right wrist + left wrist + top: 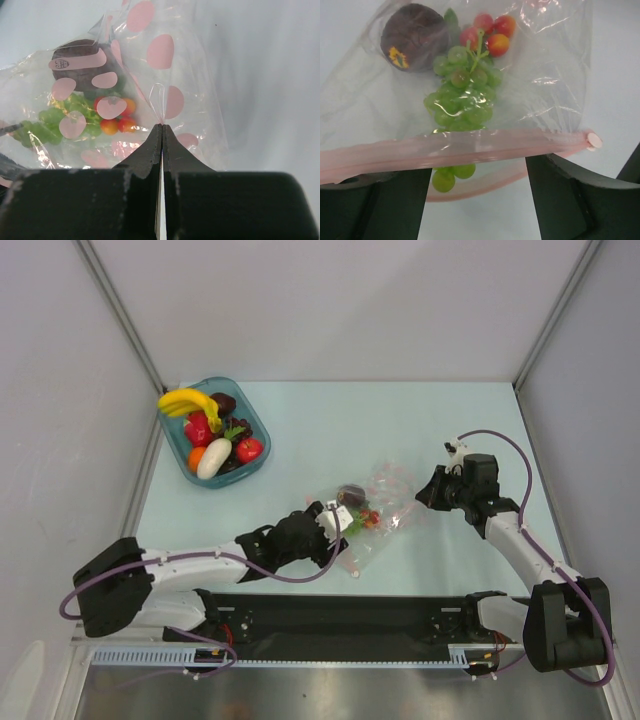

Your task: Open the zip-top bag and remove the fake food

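From above, the teal tray [263,437] at the far left holds a banana [185,400], a white oval piece [212,460] and other toy produce. The zip-top bag [378,502] lies mid-table between the left gripper [340,522] and the right gripper [426,490].

Left wrist: the jaws gape wide, with the pink zip strip [470,145] across them. Green grapes [462,100] and a dark purple piece [412,35] are inside.

Right wrist: the jaws are pinched tight on the bag's dotted film.

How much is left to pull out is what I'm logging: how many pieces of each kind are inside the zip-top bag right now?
Dark purple piece: 1
Green grape bunch: 1, its lowest grapes at the bag's mouth
Red-orange berry cluster: 1
Total in the zip-top bag: 3
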### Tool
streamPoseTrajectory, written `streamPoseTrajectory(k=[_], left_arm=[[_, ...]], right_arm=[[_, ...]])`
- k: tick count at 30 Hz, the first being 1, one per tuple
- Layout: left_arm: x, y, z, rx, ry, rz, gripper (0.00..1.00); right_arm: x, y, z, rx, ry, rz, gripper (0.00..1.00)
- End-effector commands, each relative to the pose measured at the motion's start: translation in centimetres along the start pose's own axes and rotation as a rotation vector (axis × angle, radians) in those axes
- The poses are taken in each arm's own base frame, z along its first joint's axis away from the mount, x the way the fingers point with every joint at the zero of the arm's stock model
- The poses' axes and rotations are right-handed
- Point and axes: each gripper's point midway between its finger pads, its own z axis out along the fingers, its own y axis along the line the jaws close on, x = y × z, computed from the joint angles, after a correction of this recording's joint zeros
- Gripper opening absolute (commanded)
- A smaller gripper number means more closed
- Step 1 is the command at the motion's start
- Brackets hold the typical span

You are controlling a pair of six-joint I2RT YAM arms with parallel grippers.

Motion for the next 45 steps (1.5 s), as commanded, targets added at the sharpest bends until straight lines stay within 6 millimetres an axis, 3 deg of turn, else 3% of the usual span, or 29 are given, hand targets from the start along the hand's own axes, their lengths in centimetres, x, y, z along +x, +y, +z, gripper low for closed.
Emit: streamPoseTrajectory(k=[1,10,19,21,24,30,40,45], left_arm=[[-2.3,0.5,1.5,-0.025,-0.050,0.055,0.77],[-1.7,1.6,2.6,-0.090,-0.050,0.114,0.84],[1.4,2.1,4.7,-0.121,0.097,0.171,0.82],[2.0,2.2,4.9,-0.128,0.119,0.171,0.77],[2.1,2.4,4.7,-0.140,0.124,0.171,0.41],[1.2,1.8,4.0,-0.105,0.095,0.151,0.01],[-1.2,-1.3,-0.2,0.106,0.012,0.021,0.00],[-2.4,-1.3,-2.4,0.102,-0.022,-0.080,0.00]], right_arm=[[-1.0,0.8,-0.2,-0.032,-0.027,-0.028,0.00],[-0.9,1.1,0.0,-0.052,-0.017,-0.027,0.00],[-0.9,1.3,-0.1,-0.063,-0.018,-0.030,0.00],[-0.9,1.2,-0.1,-0.062,-0.018,-0.027,0.00],[-0.9,1.2,0.0,-0.060,-0.017,-0.027,0.00],[-0.9,0.8,0.0,-0.038,-0.021,-0.024,0.00],[-1.0,-0.5,-0.1,0.024,-0.028,-0.013,0.00],[-1.1,-0.7,-0.2,0.035,-0.034,-0.011,0.00]])
